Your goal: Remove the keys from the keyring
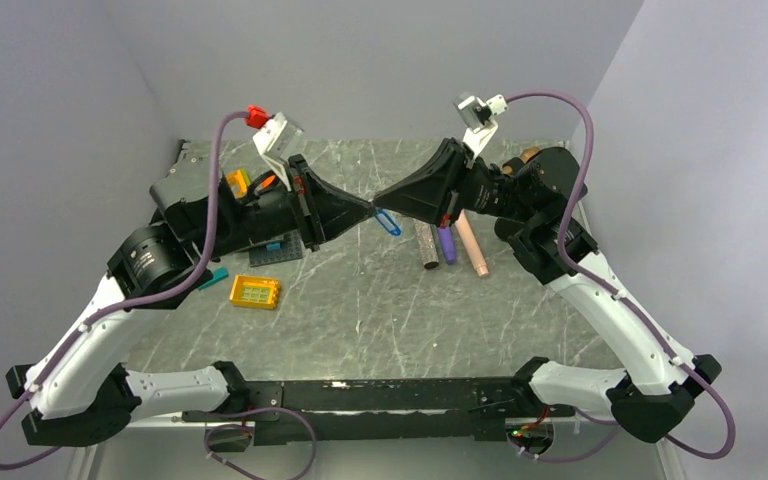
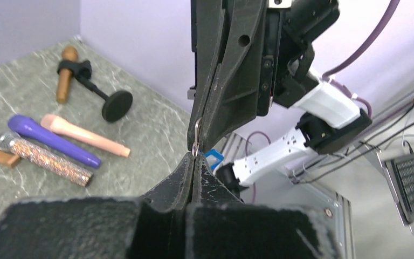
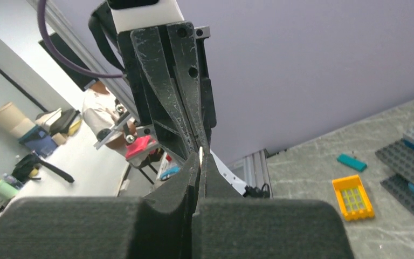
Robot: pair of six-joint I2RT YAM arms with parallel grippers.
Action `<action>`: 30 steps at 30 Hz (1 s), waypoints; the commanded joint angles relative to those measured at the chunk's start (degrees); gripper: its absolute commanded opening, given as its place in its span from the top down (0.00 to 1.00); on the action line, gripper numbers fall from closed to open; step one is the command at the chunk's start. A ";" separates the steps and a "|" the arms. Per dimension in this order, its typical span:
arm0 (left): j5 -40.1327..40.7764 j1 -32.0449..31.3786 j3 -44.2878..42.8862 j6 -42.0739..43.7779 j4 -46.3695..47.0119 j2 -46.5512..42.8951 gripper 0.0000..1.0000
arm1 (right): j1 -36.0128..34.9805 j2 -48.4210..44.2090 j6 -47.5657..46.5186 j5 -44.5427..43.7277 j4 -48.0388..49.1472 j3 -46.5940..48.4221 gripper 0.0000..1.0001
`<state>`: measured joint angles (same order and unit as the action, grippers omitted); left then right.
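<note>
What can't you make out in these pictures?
- The keys: in the top external view they are hidden where the left gripper and right gripper meet tip to tip; only the keyring peeks out.
- Left wrist view: a metal sliver is too small to identify.
- Right wrist view: the closed fingers hide the keyring.
- No view shows which gripper pinches what.
</note>
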<state>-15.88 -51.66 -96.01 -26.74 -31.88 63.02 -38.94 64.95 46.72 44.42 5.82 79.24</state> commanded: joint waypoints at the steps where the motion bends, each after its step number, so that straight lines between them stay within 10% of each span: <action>1: 10.11 -3.63 -0.04 -0.86 11.33 -1.18 1.00 | -0.38 1.59 5.34 -2.31 10.02 0.96 1.00; 20: 21.28 -9.26 1.30 -0.27 16.82 -0.29 1.00 | -0.41 0.49 8.12 -2.23 14.24 -1.28 1.00; 30: 11.68 -7.99 -9.50 7.58 -6.43 -0.05 0.25 | -0.20 -6.54 -7.39 -5.36 -15.37 -2.19 1.00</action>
<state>0.91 -60.42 -98.19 -23.31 -28.97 62.39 -39.07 61.36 47.86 40.40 6.11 76.23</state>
